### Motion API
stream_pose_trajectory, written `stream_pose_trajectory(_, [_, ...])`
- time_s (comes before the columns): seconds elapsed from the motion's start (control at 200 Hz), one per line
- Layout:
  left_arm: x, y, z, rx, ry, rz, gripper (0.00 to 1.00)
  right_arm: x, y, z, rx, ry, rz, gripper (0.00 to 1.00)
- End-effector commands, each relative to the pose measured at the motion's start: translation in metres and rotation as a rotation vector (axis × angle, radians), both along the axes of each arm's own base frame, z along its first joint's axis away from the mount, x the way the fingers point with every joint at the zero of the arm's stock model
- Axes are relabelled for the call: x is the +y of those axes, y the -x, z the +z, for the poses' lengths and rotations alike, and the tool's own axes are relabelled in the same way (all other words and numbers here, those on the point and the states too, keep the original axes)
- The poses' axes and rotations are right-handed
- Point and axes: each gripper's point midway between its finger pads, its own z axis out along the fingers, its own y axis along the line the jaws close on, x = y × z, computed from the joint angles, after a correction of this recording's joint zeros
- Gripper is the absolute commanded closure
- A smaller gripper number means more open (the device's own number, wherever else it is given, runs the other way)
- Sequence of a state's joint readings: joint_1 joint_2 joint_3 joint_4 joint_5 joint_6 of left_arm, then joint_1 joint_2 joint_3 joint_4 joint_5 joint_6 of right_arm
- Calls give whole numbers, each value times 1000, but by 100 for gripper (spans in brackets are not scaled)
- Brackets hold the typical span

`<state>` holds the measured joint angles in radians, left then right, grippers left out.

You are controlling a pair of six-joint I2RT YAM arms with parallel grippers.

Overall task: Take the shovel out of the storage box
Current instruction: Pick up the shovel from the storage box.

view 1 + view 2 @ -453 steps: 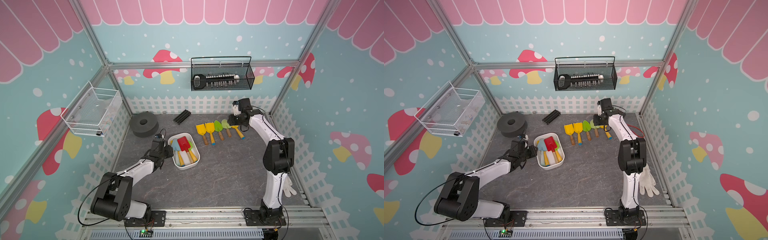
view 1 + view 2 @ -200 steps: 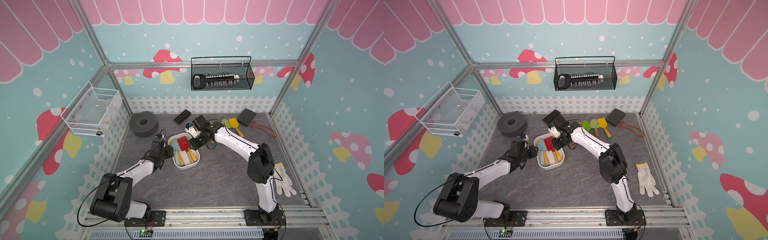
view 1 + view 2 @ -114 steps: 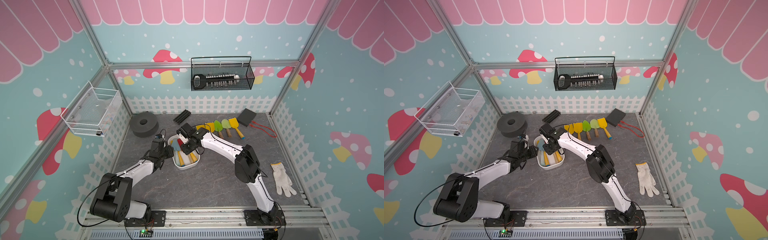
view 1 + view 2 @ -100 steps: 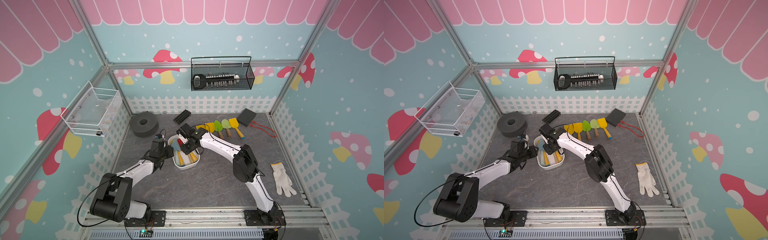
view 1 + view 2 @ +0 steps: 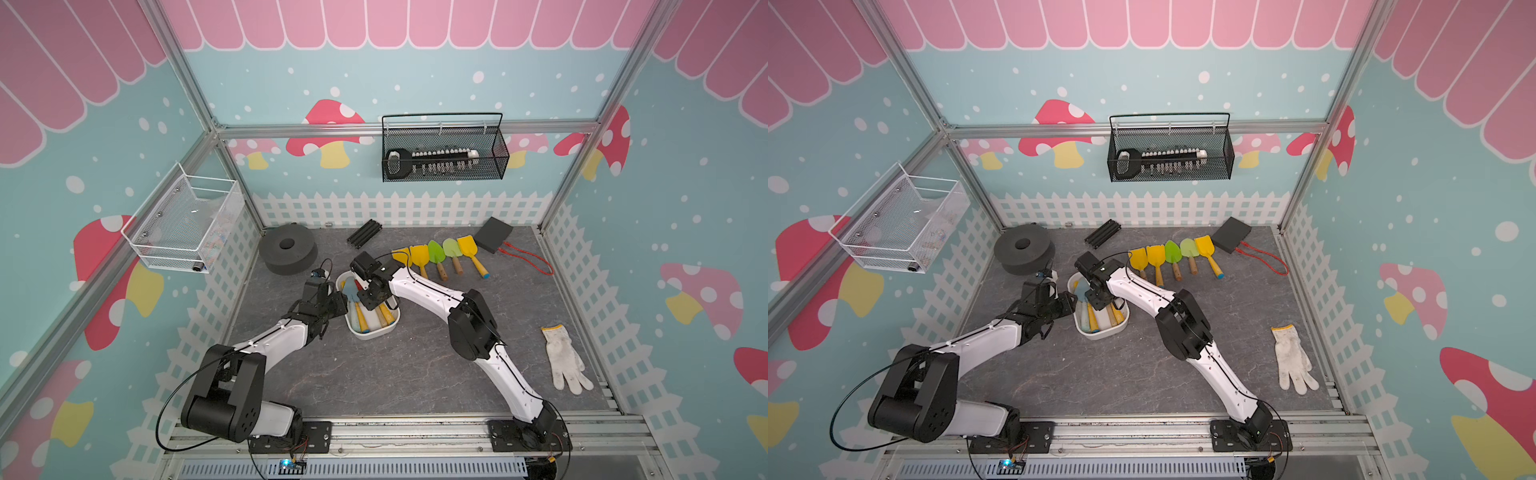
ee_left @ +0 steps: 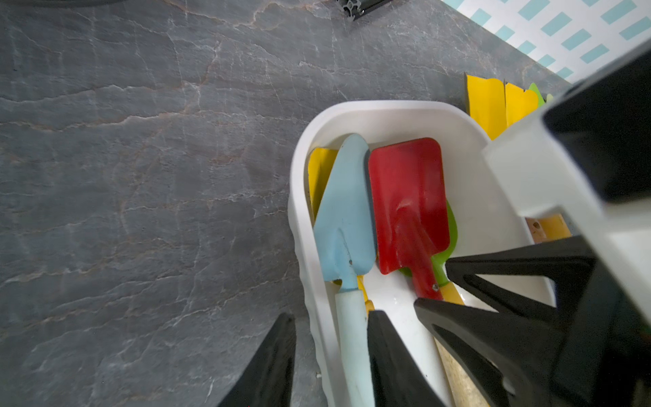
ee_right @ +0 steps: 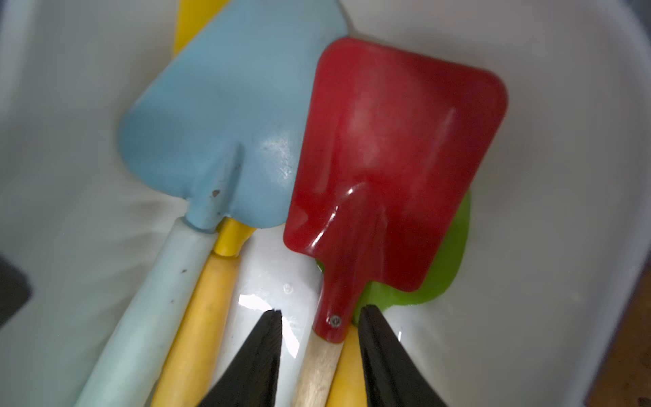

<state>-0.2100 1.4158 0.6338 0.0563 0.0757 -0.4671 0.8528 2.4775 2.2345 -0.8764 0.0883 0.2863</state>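
Observation:
The storage box [image 5: 374, 332] [image 5: 1100, 333] is a shallow white tub left of centre on the grey table. In it lie a red shovel [image 7: 387, 158] [image 6: 405, 197], a blue shovel [image 7: 225, 105] [image 5: 352, 291], and yellow and green ones beneath. My right gripper [image 7: 318, 312] [image 5: 370, 303] reaches down into the box. Its narrow jaws straddle the red shovel's wooden handle, with a thin gap on one side. My left gripper [image 6: 331, 313] [image 5: 338, 301] is part open over the box's near wall [image 6: 317, 282], one finger outside and one inside beside the blue shovel's handle.
Several yellow and green shovels [image 5: 436, 253] lie in a row behind the box. A black foam ring [image 5: 286, 249], black bars [image 5: 364, 233] and a black case with a red cord [image 5: 493, 235] sit at the back. A white glove [image 5: 565, 365] lies right.
My right arm swung from the shovel row at the back right to the box, dropped its gripper in and narrowed its jaws round the red shovel's handle. The left arm held still.

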Motion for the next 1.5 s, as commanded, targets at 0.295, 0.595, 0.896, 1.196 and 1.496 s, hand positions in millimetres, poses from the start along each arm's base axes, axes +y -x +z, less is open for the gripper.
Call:
stream_pose_trajectory(0.295, [-1,0,-2,6,-8,-11,62,-2,8,-35,76,45,-11,62])
stream_pose_trajectory(0.595, [0,-1,-6,12,-13,-5,62,-8,14,-53,115,73,-29,58])
stream_pose_trajectory(0.896, [0,-1,-9,21,-18,-5,61,0,4,-38,76,44,-29,82])
stream_pose_trajectory(1.196, [-1,-2,-8,20,-16,-10,61,14,-10,8,-2,-45,-27,93])
stream_pose_trajectory(1.496, [2,-1,-7,13,-20,-1,61,19,-12,33,-25,-95,-33,93])
